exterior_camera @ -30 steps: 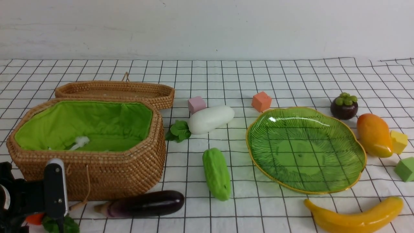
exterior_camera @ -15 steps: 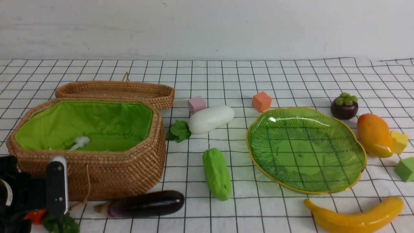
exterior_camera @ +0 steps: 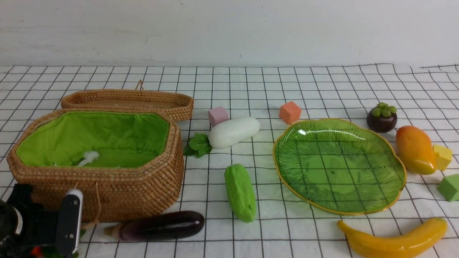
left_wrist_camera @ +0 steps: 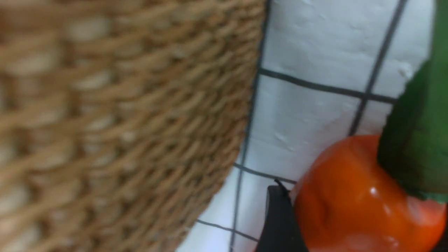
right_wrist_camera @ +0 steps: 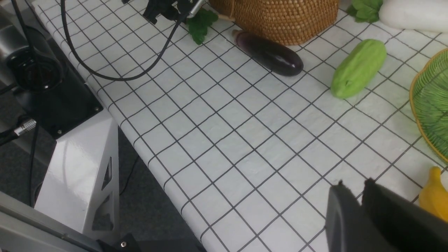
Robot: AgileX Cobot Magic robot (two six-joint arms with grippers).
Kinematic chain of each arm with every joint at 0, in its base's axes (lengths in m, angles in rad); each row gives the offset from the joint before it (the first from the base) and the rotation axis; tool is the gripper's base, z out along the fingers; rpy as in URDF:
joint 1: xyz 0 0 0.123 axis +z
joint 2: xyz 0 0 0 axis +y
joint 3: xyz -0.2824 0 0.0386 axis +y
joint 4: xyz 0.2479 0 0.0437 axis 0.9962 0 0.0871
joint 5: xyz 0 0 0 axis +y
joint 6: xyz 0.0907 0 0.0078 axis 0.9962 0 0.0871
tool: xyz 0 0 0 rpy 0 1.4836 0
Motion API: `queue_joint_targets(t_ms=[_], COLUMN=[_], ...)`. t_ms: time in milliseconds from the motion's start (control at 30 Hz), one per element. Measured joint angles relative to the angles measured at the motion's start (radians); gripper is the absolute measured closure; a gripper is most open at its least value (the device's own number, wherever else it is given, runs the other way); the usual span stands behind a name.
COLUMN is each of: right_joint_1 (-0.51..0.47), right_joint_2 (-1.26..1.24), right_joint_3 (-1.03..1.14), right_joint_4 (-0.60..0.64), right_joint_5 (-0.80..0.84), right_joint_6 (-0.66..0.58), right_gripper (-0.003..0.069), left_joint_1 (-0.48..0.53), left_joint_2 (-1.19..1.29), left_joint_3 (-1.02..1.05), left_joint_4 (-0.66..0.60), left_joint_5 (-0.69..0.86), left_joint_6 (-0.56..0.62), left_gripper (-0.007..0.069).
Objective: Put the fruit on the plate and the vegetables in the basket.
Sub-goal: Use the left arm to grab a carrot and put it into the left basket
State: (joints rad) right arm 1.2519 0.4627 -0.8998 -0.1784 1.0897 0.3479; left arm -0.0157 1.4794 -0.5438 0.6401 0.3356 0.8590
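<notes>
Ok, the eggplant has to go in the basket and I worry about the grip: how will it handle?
The eggplant looks glossy and smooth, so a pinch may well slip off it. Its body is rounded and long, lying on its side, so a sideways push would probably roll it. It looks like a firm moulded toy, so likely stiff, not floppy.

We see a basket (exterior_camera: 118, 195) of rough woven wicker, its lining (exterior_camera: 107, 138) matt cloth. The plate (exterior_camera: 340, 168) looks like translucent glass, ribbed and glossy, gilt at the rim. The eggplant (exterior_camera: 161, 225) and carrot (left_wrist_camera: 350, 206) shine like smooth plastic; the banana (exterior_camera: 394, 245) has a duller sheen, and the gourd (exterior_camera: 240, 193) is bumpy and matt. The tablecloth (exterior_camera: 251, 86) strikes us as matt and faintly creased.
</notes>
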Motion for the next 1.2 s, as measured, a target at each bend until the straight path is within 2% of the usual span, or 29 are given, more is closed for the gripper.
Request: queue_joint_targets(t_ms=[267, 367, 567, 800, 1000, 1067, 1200], right_joint_1=[0.000, 0.000, 0.000, 0.000, 0.000, 0.000, 0.000], right_joint_2=[0.000, 0.000, 0.000, 0.000, 0.000, 0.000, 0.000], right_joint_3=[0.000, 0.000, 0.000, 0.000, 0.000, 0.000, 0.000], right_joint_4=[0.000, 0.000, 0.000, 0.000, 0.000, 0.000, -0.001], right_joint_5=[-0.001, -0.001, -0.001, -0.001, -0.001, -0.001, -0.012], right_joint_6=[0.000, 0.000, 0.008, 0.022, 0.023, 0.023, 0.023], right_gripper=[0.0553, 0.0552, 0.0550, 0.0547, 0.0542, 0.0540, 0.0539], left_joint_1=[0.000, -0.001, -0.001, -0.008, -0.108, -0.180, -0.270], left_joint_2=[0.000, 0.007, 0.025, 0.023, -0.057, -0.142, -0.277], left_joint_3=[0.000, -0.001, -0.006, -0.013, -0.002, -0.002, -0.002], left_joint_4=[-0.007, -0.009, -0.011, -0.027, -0.108, -0.198, -0.292], left_joint_5=[0.063, 0.065, 0.053, 0.064, 0.178, 0.250, 0.363], left_joint_6=[0.048, 0.054, 0.059, 0.059, 0.055, 0.046, 0.007], left_gripper=[0.0168, 0.0178, 0.0244, 0.0244, 0.0244, 0.0244, 0.0244])
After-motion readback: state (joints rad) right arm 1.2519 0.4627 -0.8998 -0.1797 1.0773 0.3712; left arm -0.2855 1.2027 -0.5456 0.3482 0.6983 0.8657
